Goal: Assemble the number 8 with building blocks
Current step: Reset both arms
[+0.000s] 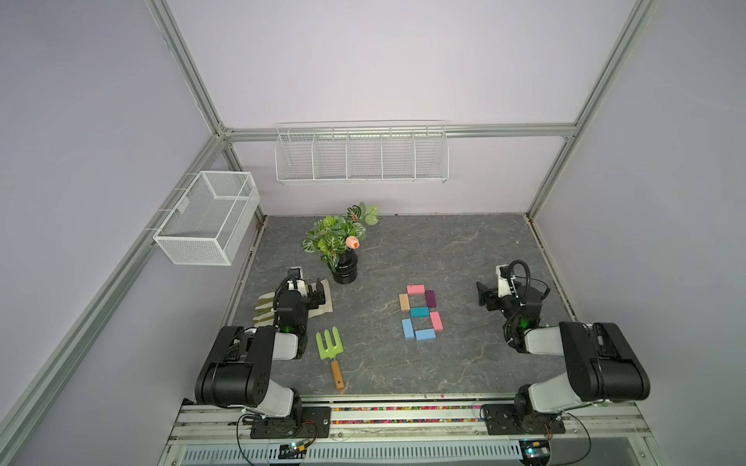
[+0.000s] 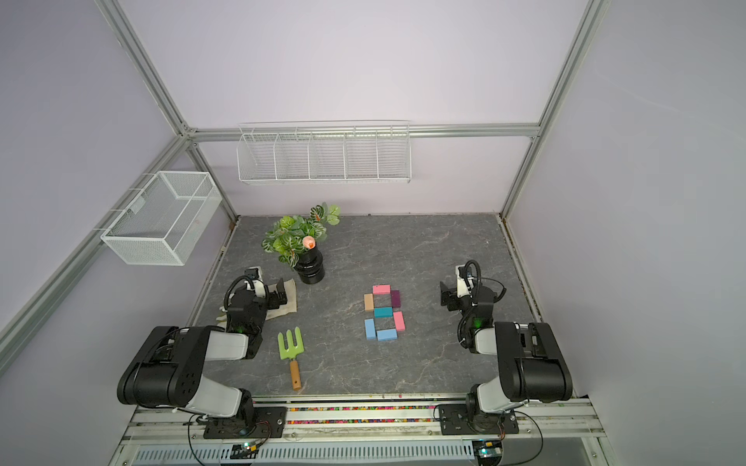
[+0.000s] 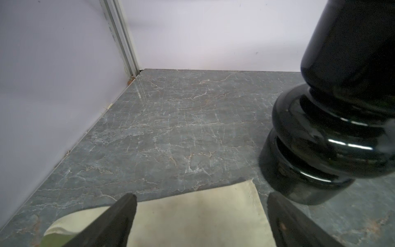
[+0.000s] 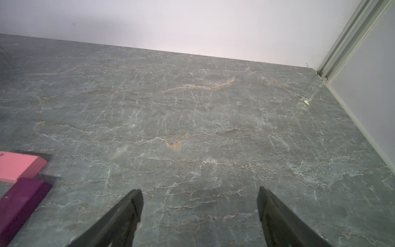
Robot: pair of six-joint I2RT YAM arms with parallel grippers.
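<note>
Front of the desk: a green garden fork (image 1: 329, 347) lies on the grey desk (image 1: 464, 363), near the left arm and well apart from the bricks.
Task's thing: the building blocks (image 1: 420, 312) lie flat mid-desk, between the two arms.
Lower loop: bottom light blue brick (image 1: 425, 334), left light blue brick (image 1: 407, 329) and lower pink brick (image 1: 436, 321), the pink one slightly askew.
Crossbar: teal brick (image 1: 419, 312).
Upper loop: tan brick (image 1: 404, 302), dark purple brick (image 1: 430, 298), and top pink brick (image 1: 415, 289) closing it.
Progress: all seven are down and it reads as an 8 to me. Little seems left except perhaps squaring the small gaps.
Right gripper (image 4: 199, 191): spread wide and empty, off beside the upper loop, touching nothing.
Left gripper (image 3: 201, 196): also parted and empty, over a pale sheet (image 3: 196, 222). It may be a gardening glove, but the arm hides too much to be sure.
Further back: a black vase (image 1: 344, 270) of leafy stems, then a mesh basket (image 1: 206, 218) and a wire rack (image 1: 361, 157) on the walls.
Top views only: the whole figure.
Right wrist view only: a close look at the pink and purple corner.
Left wrist view only: the vase's base just beside the sheet, with no bricks in sight.
</note>
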